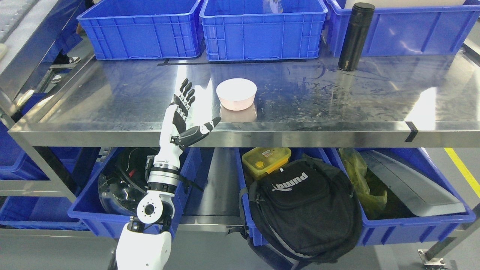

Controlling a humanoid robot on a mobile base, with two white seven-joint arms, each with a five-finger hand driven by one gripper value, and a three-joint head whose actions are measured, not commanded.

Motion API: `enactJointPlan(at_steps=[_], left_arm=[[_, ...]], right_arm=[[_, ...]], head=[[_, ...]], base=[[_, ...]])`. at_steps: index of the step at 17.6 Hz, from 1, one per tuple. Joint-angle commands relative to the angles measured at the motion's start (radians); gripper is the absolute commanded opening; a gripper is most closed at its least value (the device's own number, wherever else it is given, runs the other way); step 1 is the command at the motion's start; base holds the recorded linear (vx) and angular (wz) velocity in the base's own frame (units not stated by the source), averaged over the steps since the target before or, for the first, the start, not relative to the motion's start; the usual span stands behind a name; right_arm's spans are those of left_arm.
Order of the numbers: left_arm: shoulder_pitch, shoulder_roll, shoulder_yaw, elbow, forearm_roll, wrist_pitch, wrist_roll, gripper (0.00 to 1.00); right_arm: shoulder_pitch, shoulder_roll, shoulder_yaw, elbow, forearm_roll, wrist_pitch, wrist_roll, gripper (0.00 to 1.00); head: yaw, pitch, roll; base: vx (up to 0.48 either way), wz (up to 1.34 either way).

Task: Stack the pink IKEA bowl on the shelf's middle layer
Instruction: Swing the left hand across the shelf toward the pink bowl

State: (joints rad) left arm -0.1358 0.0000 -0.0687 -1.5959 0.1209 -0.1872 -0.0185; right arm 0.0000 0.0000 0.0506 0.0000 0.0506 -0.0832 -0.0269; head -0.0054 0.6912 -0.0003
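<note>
The left hand (184, 112) is seen raised over the front edge of the steel shelf (337, 108), its arm coming up from the lower left of the head view. Its fingers (186, 93) are held straight and close together, pointing toward 12 o'clock, while the thumb (210, 125) is stretched out toward 2 o'clock; nothing is held.

The pink bowl (236, 94) is found upright on the shelf, near the front edge, at about 2 o'clock from the hand. It is just beside the thumb tip but not touched by it, and its reflection is shown in the steel below it.

A black flask (355, 36) is stood upright on the shelf at roughly 2 o'clock from the bowl, well apart from it. Three blue crates (262, 33) are lined along the back of the shelf, at 12 o'clock from the bowl.

Below the shelf, blue bins (412, 228) are seen. A black bag (305, 210) is hung over one bin's front, at 5 o'clock from the bowl, and a yellow box (266, 160) is lodged just behind the bag. A piece of black tape (410, 132) is stuck on the shelf's front lip at the right.
</note>
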Motion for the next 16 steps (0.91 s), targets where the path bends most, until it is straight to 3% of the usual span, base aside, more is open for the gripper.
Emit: enactJointPlan(at_steps=[1,7,10,14,16], left_arm=[[0.002,0.017,0.023,0.002,0.000,0.002,0.000,1.00],[-0.054,0.017,0.049,0.002,-0.001,0.003,-0.021,1.00],[-0.161,0.255,0.035,0.002,-0.012,0.079,-0.172,1.00],[-0.283,0.414,0.017,0.001,-0.023,0.084,-0.317,1.00],[-0.382,0.512,-0.051,0.002,-0.172,0.086,-0.385,1.00]], right_arm=[[0.021,-0.017,0.000,-0.017,0.000,0.000,0.001,1.00],[0.021,-0.017,0.000,-0.017,0.000,0.000,0.001,1.00],[0.021,-0.017,0.000,-0.017,0.000,0.000,0.001,1.00],[0.021,-0.017,0.000,-0.017,0.000,0.000,0.001,1.00],[0.021,-0.017,0.000,-0.017,0.000,0.000,0.001,1.00]], head=[[0.0000,0.000,0.000],[0.0000,0.000,0.000],[0.0000,0.000,0.000],[0.0000,0.000,0.000],[0.0000,0.000,0.000]], base=[[0.000,0.00],[0.000,0.00],[0.000,0.00],[0.000,0.00],[0.000,0.00]])
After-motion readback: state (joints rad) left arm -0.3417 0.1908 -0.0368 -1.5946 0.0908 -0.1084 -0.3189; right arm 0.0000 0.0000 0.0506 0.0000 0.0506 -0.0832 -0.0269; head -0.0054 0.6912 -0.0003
